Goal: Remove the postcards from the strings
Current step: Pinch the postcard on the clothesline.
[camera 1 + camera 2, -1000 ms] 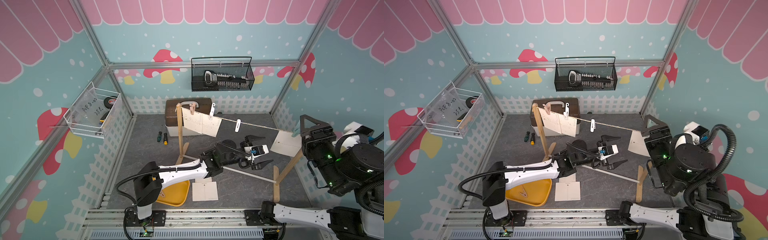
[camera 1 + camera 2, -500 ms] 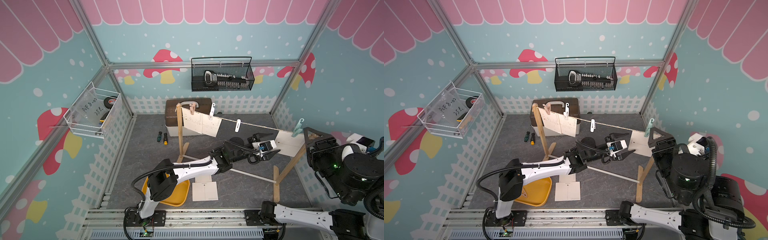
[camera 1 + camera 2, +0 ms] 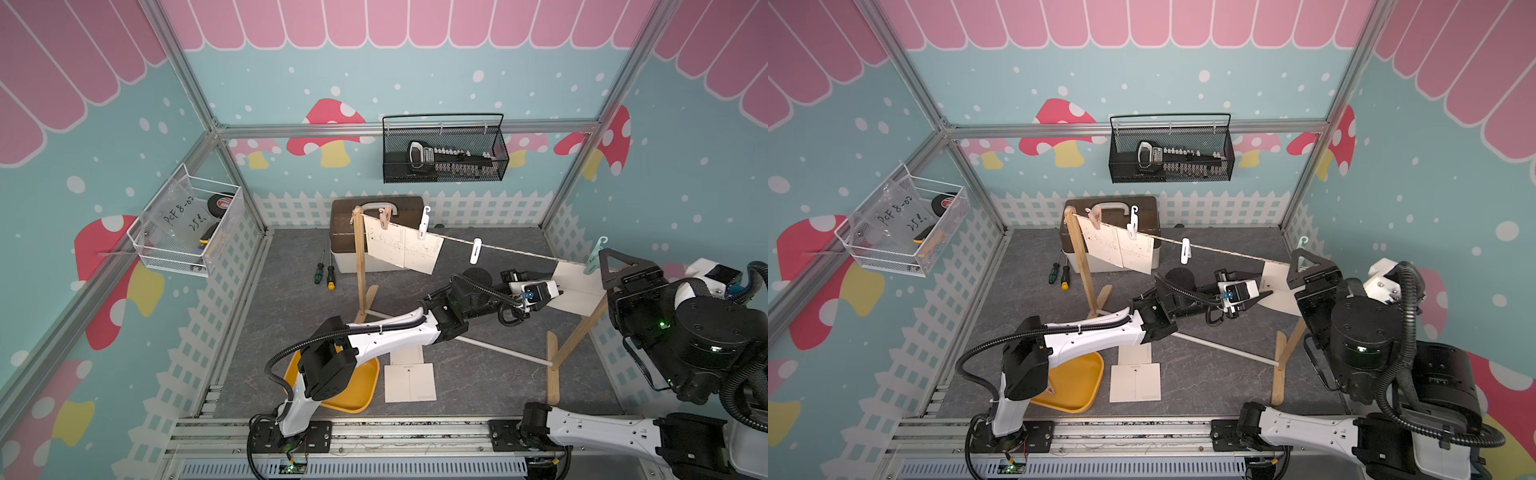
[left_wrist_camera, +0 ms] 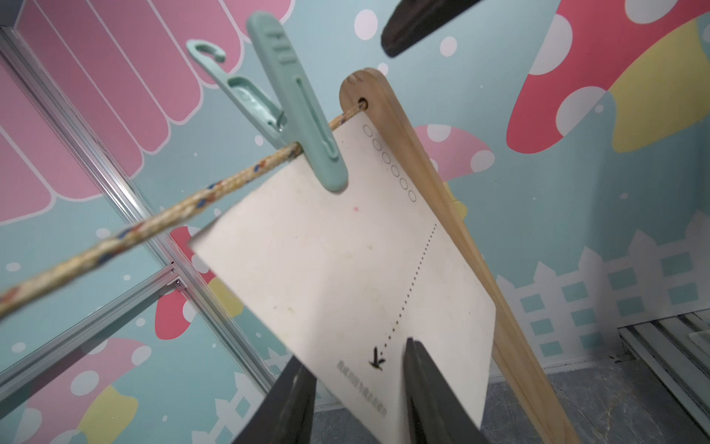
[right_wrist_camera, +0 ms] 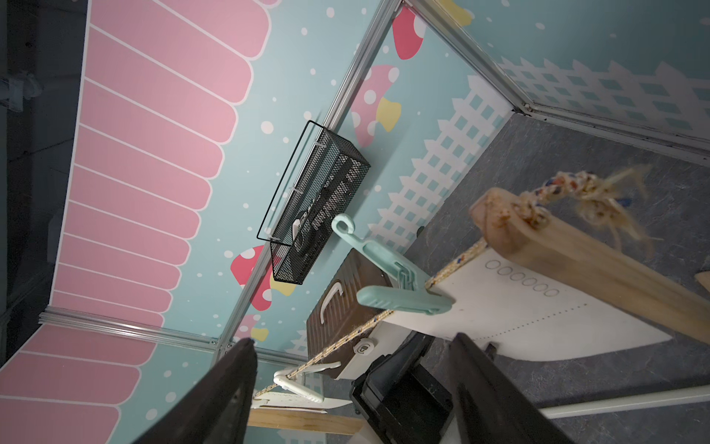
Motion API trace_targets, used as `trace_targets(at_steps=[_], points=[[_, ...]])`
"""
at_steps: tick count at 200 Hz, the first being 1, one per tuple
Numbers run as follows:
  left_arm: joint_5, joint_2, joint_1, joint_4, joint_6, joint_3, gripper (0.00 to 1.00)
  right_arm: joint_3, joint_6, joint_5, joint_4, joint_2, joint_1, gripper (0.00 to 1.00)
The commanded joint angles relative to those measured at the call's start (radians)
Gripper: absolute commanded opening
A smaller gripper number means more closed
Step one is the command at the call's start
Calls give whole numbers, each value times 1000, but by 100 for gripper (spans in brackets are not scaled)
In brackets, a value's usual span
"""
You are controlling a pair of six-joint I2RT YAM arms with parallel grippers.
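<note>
Straddling postcard left edge, L hand cropped; grip unclear.

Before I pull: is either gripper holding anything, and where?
The left gripper straddles the left edge of the hanging postcard; whether it is clamped cannot be told. The right gripper is open and holds nothing.

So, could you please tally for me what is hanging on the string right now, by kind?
Postcards: 3
Pegs: 4
Total on the string: 7
</note>
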Motion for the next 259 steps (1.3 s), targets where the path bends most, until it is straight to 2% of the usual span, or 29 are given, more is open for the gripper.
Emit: trace_targets(at_steps=[1,38,54,84,121,127,161,203,259], points=[[29,38,28,-23,14,47,36,20,-3,24,-26,22,4,78],[69,52,61,-17,-11,74,31,34,-12,39,-26,38,3,78],[110,52,72,-21,-34,83,41,44,-22,42,-25,47,3,78],[205,56,81,-47,-84,111,48,55,-32,50,-22,60,3,78],[274,79,82,-95,-116,158,49,55,-50,62,-18,65,4,78],[286,82,81,-104,-165,165,49,56,-55,66,-16,64,4,78],[360,108,77,-176,-197,213,42,57,-72,71,-10,64,4,78],[388,122,78,-199,-208,222,34,46,-79,71,-7,62,2,78],[399,128,78,-204,-196,230,7,9,-43,39,-1,64,3,78]])
